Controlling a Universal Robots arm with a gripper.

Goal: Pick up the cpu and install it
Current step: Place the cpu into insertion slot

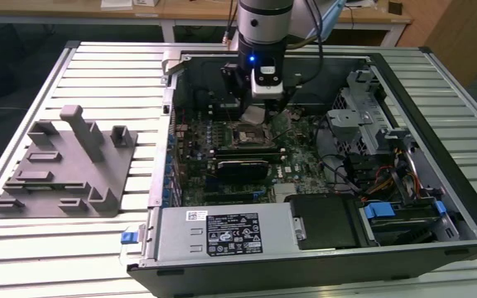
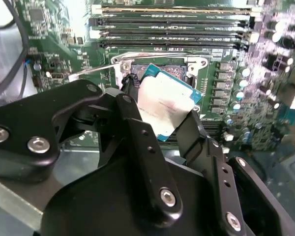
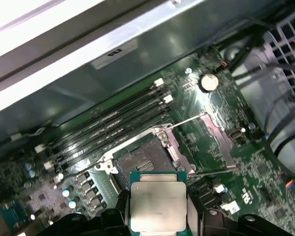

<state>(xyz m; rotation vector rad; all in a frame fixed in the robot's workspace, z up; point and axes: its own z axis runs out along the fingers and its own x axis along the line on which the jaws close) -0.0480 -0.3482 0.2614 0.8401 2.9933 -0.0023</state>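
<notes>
The cpu [image 3: 157, 204], a flat square chip with a silver-grey metal top and teal rim, is held between my gripper's two black fingers [image 2: 140, 135]. It also shows as a pale square [image 1: 254, 114] under the arm in the exterior view and tilted [image 2: 162, 105] in the second wrist view. My gripper [image 1: 257, 112] hangs just above the green motherboard [image 3: 265, 172] inside the open computer case. The open socket [image 3: 142, 160] with its raised metal frame lies close beyond the cpu. In the exterior view the socket [image 1: 247, 135] sits just below the gripper.
Memory slots [image 3: 113, 123] run beside the socket. A grey metal box with a white label [image 1: 226, 233] sits at the case's near side, and drive bays and cables [image 1: 371, 139] fill the exterior view's right. A grey fixture block [image 1: 69, 164] stands on the slatted table at the exterior view's left.
</notes>
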